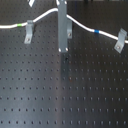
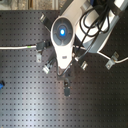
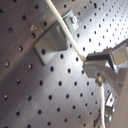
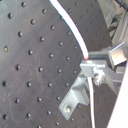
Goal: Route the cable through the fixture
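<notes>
Your pincer [image 4: 91, 67] clamps the thin white cable [image 4: 70, 25]; keep it taut and aligned above the grey metal bracket fixture [image 3: 52, 42].

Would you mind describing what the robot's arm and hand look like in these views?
In the second exterior view the arm is white and rounded, with a blue glowing disc inside a dark grey ring, and black cables looped alongside. The hand in the second wrist view is grey, boxy metal with a small screw.
</notes>
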### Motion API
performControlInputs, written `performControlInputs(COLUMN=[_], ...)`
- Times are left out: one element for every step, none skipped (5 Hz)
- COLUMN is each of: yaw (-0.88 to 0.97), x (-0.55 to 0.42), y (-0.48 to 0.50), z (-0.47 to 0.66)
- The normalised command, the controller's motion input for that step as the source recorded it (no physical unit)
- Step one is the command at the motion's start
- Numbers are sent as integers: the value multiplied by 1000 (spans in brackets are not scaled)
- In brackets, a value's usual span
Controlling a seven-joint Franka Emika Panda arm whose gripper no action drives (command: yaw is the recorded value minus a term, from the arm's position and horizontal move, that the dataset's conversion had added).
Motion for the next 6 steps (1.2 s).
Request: performControlInputs(yaw=[-71,0,6,46,0,0], x=[-134,-113,-234,-110,-16,-11], y=[-10,138,264,345,115,1], z=[416,399,199,192,316,574])
